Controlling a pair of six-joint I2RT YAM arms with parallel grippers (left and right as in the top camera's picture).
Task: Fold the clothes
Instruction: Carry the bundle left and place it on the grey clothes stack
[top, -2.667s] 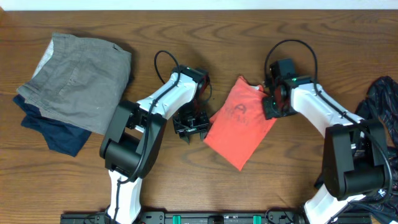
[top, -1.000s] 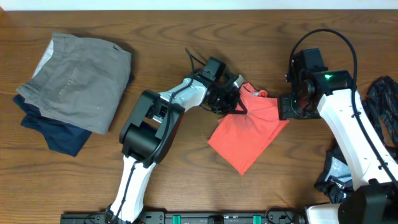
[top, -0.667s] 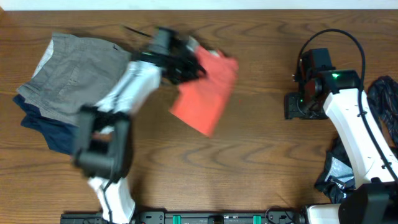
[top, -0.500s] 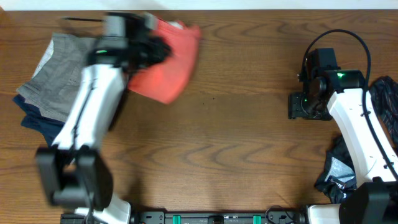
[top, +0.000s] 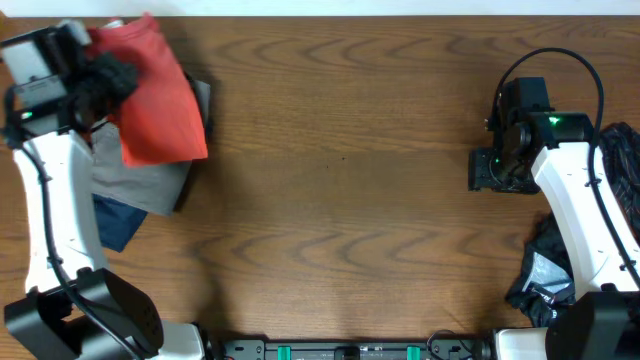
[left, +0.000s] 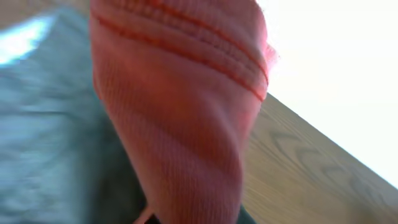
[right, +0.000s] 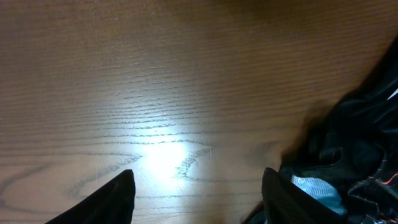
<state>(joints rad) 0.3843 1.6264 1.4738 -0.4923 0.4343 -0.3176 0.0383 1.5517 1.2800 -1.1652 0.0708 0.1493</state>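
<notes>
No lettering, label or number can be read in any view.
The coral-red T-shirt (top: 160, 110), at about 10 o'clock on the desk (top: 350, 200), turns only plain fabric to the overhead camera. In the left wrist view it is a blurred stretch of cloth with rows of hem stitching, and the right wrist view shows bare wood grain and dark cloth with no marking.

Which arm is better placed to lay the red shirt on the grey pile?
Left: the left gripper is shut on the red T-shirt above the grey garment. The right gripper hangs open across the table.
</notes>
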